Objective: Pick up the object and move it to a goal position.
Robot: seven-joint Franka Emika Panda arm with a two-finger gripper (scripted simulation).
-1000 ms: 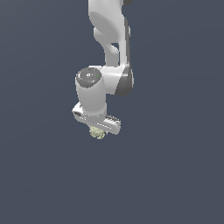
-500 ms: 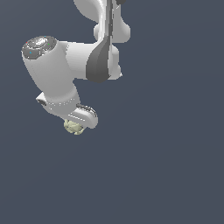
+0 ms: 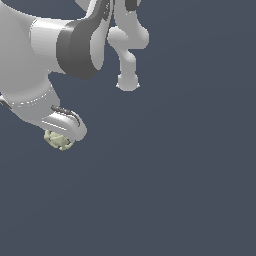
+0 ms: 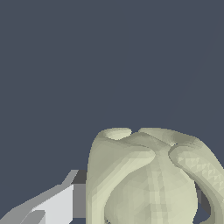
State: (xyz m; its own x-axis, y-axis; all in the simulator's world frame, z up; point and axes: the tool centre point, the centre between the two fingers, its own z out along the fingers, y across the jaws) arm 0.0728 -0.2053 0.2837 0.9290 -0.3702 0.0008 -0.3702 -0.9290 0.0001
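The object (image 3: 59,140) is a small lumpy pale yellow-green blob. In the exterior view it sits under the end of my gripper (image 3: 62,136), at that view's left, held up off the grey floor. In the wrist view the object (image 4: 148,179) fills the lower part of the picture, and one grey-white finger (image 4: 52,205) presses against its side. The other finger is mostly hidden behind the blob. My gripper is shut on the object. The white arm takes up the exterior view's upper left.
A plain dark blue-grey ground (image 3: 175,190) fills both views. The arm's white links and base post (image 3: 127,80) stand at the upper middle of the exterior view.
The arm has swung toward the exterior view's left and closer to that camera, carrying the object with it. The object stays in the gripper.
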